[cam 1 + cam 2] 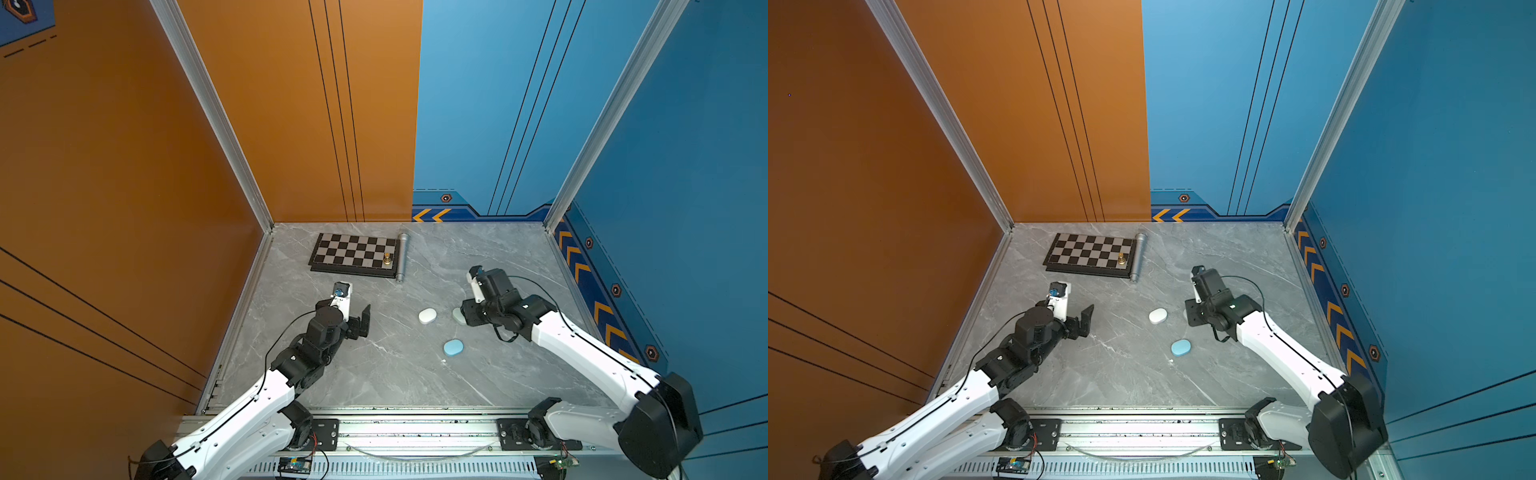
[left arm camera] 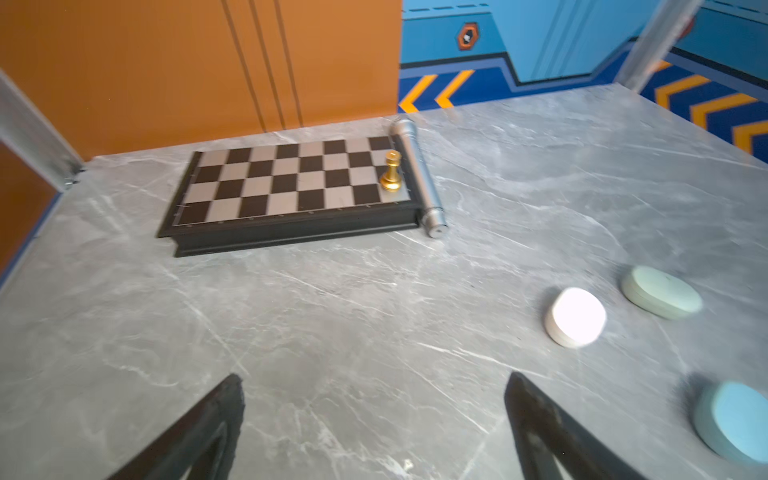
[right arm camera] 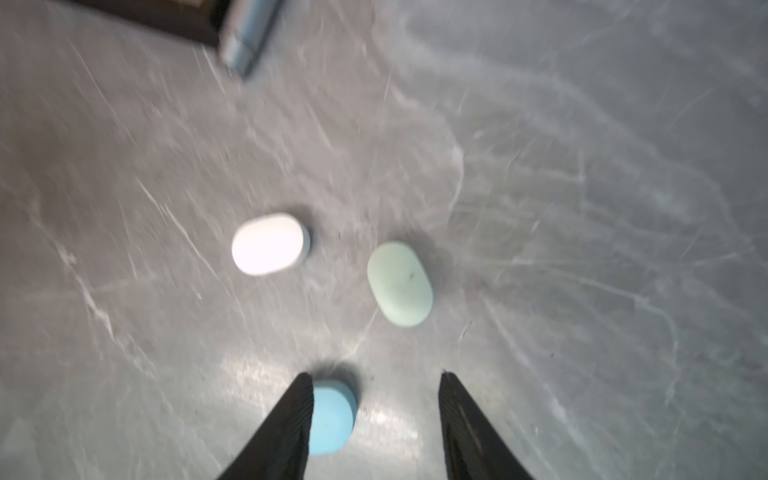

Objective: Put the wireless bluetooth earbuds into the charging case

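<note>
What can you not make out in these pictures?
Pale green case: the right arm covers most of it in both top views.
Blue case: the right claw hides part in the blurred right wrist view.
White speck near the blue case: too small to tell whether it is an earbud.

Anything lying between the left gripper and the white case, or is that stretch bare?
Bare: the left wrist view shows only grey marble tabletop between the left gripper and the white case; both top views agree.
</note>
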You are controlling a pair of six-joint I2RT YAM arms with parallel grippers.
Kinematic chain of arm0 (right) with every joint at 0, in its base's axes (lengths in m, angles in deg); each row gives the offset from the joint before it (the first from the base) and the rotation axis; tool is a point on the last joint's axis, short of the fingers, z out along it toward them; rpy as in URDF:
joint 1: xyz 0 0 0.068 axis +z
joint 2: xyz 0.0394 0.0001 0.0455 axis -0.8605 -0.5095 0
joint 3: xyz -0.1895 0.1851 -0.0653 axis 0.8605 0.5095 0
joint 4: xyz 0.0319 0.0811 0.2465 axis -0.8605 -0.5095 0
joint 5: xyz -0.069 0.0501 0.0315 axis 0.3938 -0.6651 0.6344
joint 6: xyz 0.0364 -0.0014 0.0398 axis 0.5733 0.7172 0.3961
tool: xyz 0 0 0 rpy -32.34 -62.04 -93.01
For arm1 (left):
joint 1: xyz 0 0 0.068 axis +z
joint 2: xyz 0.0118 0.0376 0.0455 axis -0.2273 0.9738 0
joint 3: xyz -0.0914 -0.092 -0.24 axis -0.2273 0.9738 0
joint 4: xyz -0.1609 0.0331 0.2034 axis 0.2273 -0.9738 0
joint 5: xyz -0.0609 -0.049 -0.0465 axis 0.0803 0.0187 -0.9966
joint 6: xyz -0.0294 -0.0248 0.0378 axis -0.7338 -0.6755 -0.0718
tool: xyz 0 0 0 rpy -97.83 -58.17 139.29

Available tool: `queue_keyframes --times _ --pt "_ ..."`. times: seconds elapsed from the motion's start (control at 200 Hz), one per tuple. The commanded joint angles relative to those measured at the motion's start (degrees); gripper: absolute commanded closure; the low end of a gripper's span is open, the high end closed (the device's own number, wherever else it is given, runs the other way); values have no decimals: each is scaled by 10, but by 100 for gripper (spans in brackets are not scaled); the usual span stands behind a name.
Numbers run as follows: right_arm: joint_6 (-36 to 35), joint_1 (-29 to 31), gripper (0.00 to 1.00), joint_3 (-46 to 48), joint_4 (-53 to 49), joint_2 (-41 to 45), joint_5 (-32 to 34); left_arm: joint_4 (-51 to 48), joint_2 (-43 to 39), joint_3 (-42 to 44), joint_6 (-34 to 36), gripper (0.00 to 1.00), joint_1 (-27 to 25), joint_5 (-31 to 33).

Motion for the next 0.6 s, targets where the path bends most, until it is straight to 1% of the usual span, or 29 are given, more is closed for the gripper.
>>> queue_keyframes --times 0.0,0.075,0.14,0.165,0.215,0.275,0.325,0.375,0.445,0.501,0.571,0.596 --pt "-40 -82 49 69 157 51 -15 33 -7 22 -6 2 77 65" --pt "-69 -135 49 111 201 66 -14 86 0 57 -5 2 131 65" --pt "-119 -147 47 144 222 70 29 155 17 94 2 2 165 61" --pt "-137 -152 46 156 239 69 37 178 27 98 -6 2 181 56" --pt "-161 -163 46 193 290 67 41 182 50 89 -22 2 212 28" --pt "-177 -178 46 243 372 57 31 212 93 78 -19 2 241 -7" --pt "-180 -190 45 279 449 38 22 228 135 58 4 2 250 -25" --pt "-164 -203 45 297 498 10 21 247 178 43 41 2 251 -46" --pt "-144 -216 45 308 566 -36 17 281 238 30 77 2 250 -71" --pt "-143 -221 46 298 585 -57 10 322 275 29 88 2 251 -82" --pt "-133 -225 46 309 693 -100 3 341 315 18 123 2 247 -94" --pt "-138 -226 46 309 713 -117 -5 354 328 18 130 2 247 -98"
